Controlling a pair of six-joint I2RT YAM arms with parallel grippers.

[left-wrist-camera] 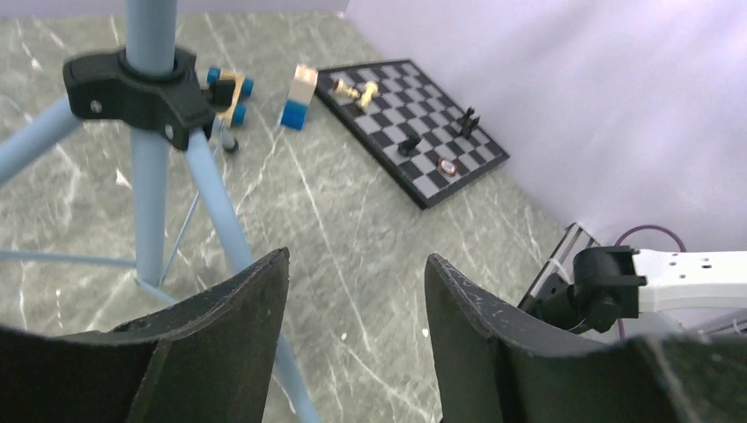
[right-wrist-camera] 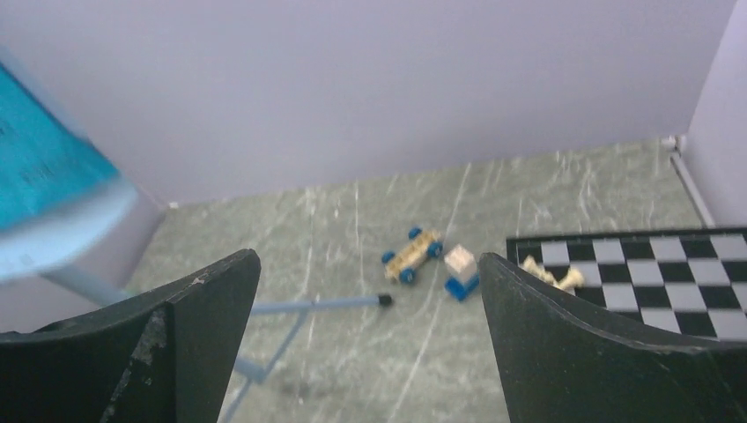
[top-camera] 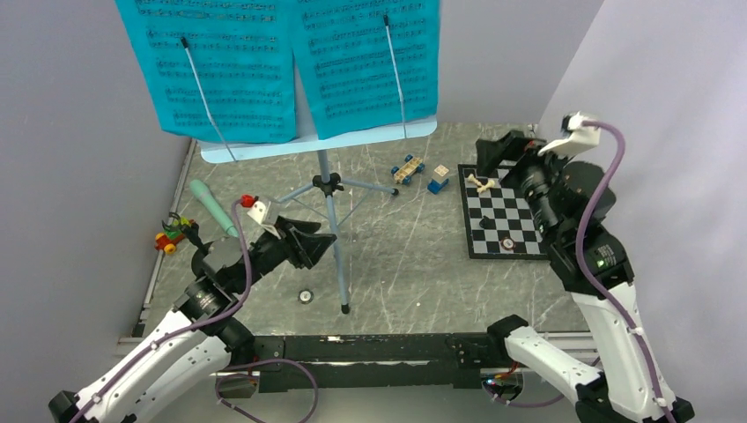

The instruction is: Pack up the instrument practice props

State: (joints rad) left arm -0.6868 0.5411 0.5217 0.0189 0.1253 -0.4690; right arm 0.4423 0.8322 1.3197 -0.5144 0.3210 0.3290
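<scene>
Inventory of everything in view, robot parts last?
music stand: 1, pale blue, table centre
music sheets: 2, turquoise, on stand's tray
microphone: 1, mint green, left of stand
toy car: 1, tan, blue wheels, far centre
block: 1, blue-cream, beside car
chessboard: 1, black-and-white, right
chess pieces: few, pale and black, on board
toy: 1, red-yellow, left edge
disc: 1, dark-rimmed, by stand's near foot
left arm: 1, white-black, jaws open by tripod
right arm: 1, white-black, jaws open near chessboard
</scene>
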